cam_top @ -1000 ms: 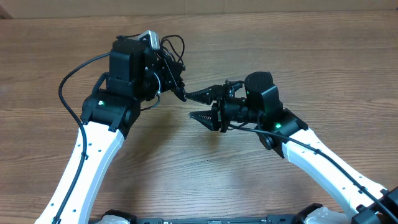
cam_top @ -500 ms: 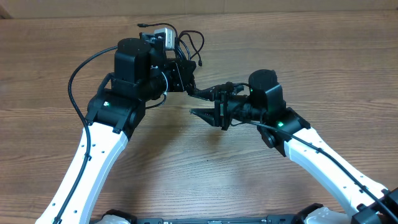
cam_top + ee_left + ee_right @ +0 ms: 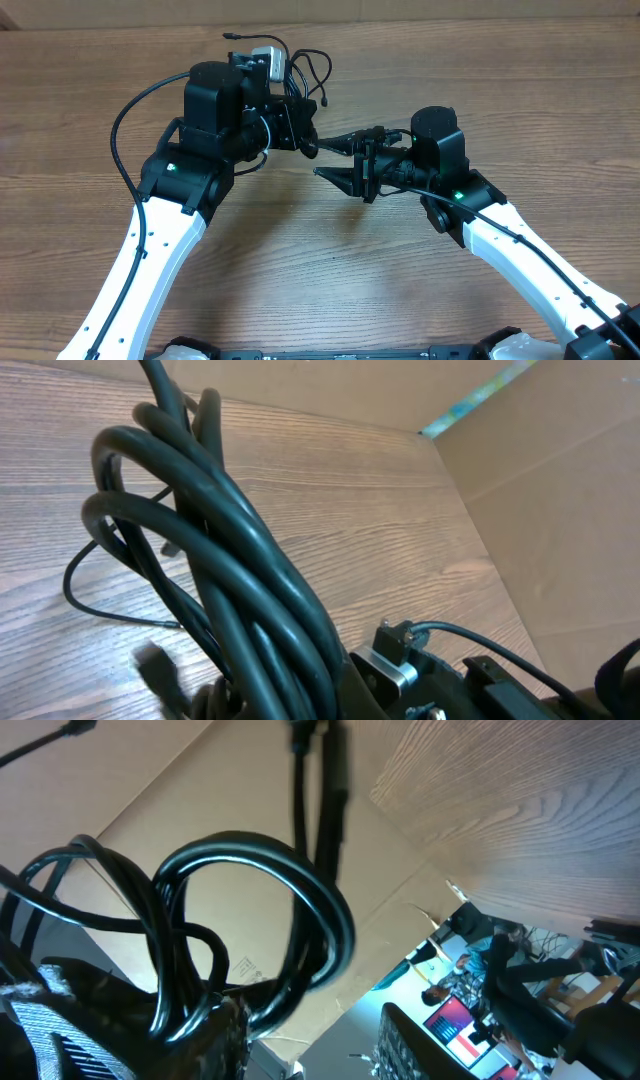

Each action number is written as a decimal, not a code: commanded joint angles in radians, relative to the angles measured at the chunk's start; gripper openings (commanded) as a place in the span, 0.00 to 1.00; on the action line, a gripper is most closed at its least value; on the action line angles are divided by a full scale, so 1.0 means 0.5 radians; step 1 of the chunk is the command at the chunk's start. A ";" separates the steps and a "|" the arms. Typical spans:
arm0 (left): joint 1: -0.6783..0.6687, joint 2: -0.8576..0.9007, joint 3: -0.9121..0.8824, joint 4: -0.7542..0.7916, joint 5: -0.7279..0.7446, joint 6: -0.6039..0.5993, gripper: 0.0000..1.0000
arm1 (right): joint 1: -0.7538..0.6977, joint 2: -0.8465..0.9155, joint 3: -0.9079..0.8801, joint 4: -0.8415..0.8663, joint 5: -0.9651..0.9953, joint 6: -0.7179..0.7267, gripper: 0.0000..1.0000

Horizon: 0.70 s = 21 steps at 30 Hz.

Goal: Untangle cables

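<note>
The cables (image 3: 308,68) are a bundle of black cords looped above my left gripper (image 3: 303,138), which is shut on them over the far middle of the table. In the left wrist view the cables (image 3: 220,560) rise from the jaws of the left gripper (image 3: 300,700) toward the upper left, and a blurred plug end (image 3: 155,665) hangs beside them. My right gripper (image 3: 338,160) faces the left one, fingers apart, its upper finger touching the bundle. In the right wrist view a loop of the cables (image 3: 320,920) lies against one finger of the right gripper (image 3: 315,1020), with a gap to the other finger.
The wooden table (image 3: 330,280) spreads below both arms. A cardboard wall (image 3: 560,510) stands along its far edge. A thin cord (image 3: 100,610) of the bundle hangs above the wood. The left arm's own thicker wire (image 3: 125,110) arcs out to the left.
My left gripper has carried the bundle toward the back right and turned. The right gripper followed slightly to the right, and its fingers have drawn closer together.
</note>
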 commanded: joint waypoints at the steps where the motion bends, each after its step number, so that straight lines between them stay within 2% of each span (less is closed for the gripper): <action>1: -0.012 -0.037 0.022 0.004 -0.002 0.061 0.04 | -0.015 -0.027 0.029 0.015 -0.005 0.008 0.40; 14: -0.159 -0.036 0.022 0.067 0.092 0.023 0.04 | -0.015 -0.027 0.029 0.015 0.035 0.008 0.41; 21: -0.196 -0.036 0.022 0.085 0.085 0.031 0.04 | -0.015 -0.027 0.029 0.015 0.034 0.008 0.34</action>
